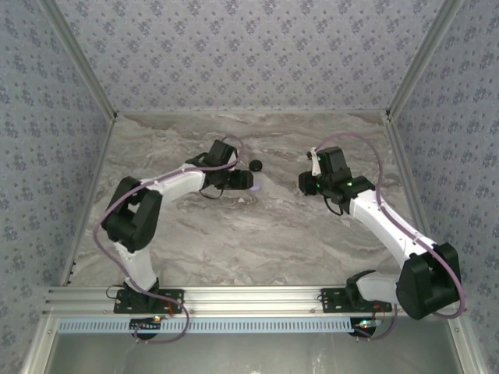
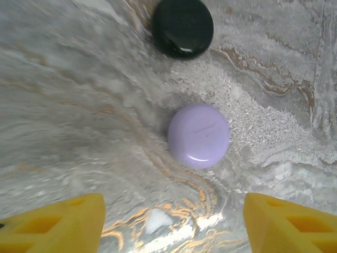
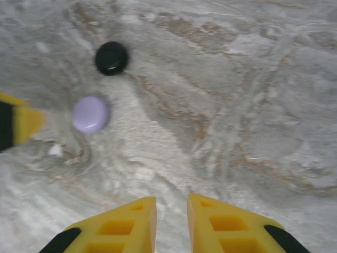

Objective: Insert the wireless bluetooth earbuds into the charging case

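Left gripper point(image 2: 174, 203): jaws wide apart, nothing between them; open and empty. Right gripper point(image 3: 172, 203): jaws parted by a narrow gap only; nothing held.

Charging case point(image 2: 198, 135): lavender puck lying flat on the marbled bench point(image 2: 63, 105), lid shut; it sits between the two grippers, just right of the left gripper's fingertips and well apart from the right gripper. In the left wrist view it lies straight ahead of the jaws, a little off their midline, clear of both fingers; in the right wrist view it sits far off to one side, close by a yellow finger of the left gripper. Judgement: the left arm is the nearer one.

Orientation: case is round in plan, so it has no long axis for the jaws to line up with; a faint line crosses the lid, roughly parallel to the span between the left fingers; hinge side, cannot tell. Whether the earbuds are inside, cannot tell.

Black round disc point(image 2: 182, 27): flat on the bench, beyond the case on the far side, apart from it.
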Robot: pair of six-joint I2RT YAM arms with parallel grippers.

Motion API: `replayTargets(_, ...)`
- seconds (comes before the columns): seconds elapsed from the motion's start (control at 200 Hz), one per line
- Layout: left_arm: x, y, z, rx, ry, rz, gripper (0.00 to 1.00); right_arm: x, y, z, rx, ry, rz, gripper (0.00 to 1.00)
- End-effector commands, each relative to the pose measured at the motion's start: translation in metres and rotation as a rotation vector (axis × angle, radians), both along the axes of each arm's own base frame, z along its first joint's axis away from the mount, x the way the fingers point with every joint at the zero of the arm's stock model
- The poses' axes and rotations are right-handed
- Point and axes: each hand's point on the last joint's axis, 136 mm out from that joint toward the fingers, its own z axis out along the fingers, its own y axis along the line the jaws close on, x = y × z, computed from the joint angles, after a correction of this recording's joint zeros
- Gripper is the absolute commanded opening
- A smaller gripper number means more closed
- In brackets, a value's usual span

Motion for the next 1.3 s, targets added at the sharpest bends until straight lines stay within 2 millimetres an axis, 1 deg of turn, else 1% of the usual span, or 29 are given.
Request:
replayTargets(0.0,-0.006,0.04,0.013,0.17,-0.065,0.025,0.69,0.005,-0.029,-0.01,-0.135,-0.005,-0.079,0.29)
replayTargets(0.1,-0.006,0.063,0.026,0.248,-0.119,0.054,0.7,0.012,-0.044,-0.01,-0.183,-0.038,-0.12,0.31)
replayTargets(0.26,-0.002,0.095,0.049,0.337,-0.229,0.103,0.72,0.026,-0.079,-0.009,-0.274,-0.117,-0.228,0.36)
replayTargets(0.37,0.003,0.115,0.063,0.378,-0.315,0.133,0.73,0.033,-0.097,-0.011,-0.276,-0.155,-0.274,0.36)
replayTargets(0.44,0.006,0.127,0.069,0.4,-0.37,0.152,0.75,0.037,-0.105,-0.012,-0.277,-0.186,-0.286,0.38)
replayTargets(0.465,0.008,0.132,0.072,0.408,-0.393,0.17,0.76,0.04,-0.105,-0.012,-0.274,-0.197,-0.275,0.38)
replayTargets(0.57,0.014,0.157,0.074,0.426,-0.447,0.237,0.78,0.046,-0.11,-0.018,-0.228,-0.225,-0.256,0.4)
replayTargets(0.675,0.018,0.18,0.072,0.435,-0.495,0.287,0.78,0.049,-0.118,-0.027,-0.182,-0.231,-0.265,0.44)
replayTargets(0.81,0.016,0.212,0.074,0.488,-0.555,0.374,0.8,0.052,-0.129,-0.039,-0.19,-0.224,-0.28,0.47)
replayTargets(0.914,0.011,0.238,0.073,0.51,-0.581,0.438,0.85,0.052,-0.132,-0.048,-0.217,-0.249,-0.254,0.48)
replayTargets(1.044,0.007,0.265,0.06,0.491,-0.582,0.48,0.92,0.052,-0.133,-0.052,-0.219,-0.286,-0.246,0.49)
replayTargets(1.114,0.004,0.274,0.05,0.449,-0.579,0.486,0.94,0.052,-0.133,-0.054,-0.211,-0.309,-0.235,0.49)
replayTargets(1.189,0.003,0.282,0.043,0.408,-0.6,0.511,0.94,0.053,-0.132,-0.057,-0.187,-0.318,-0.229,0.5)
replayTargets(1.294,0.001,0.287,0.029,0.379,-0.652,0.505,0.94,0.055,-0.127,-0.058,-0.153,-0.338,-0.196,0.5)
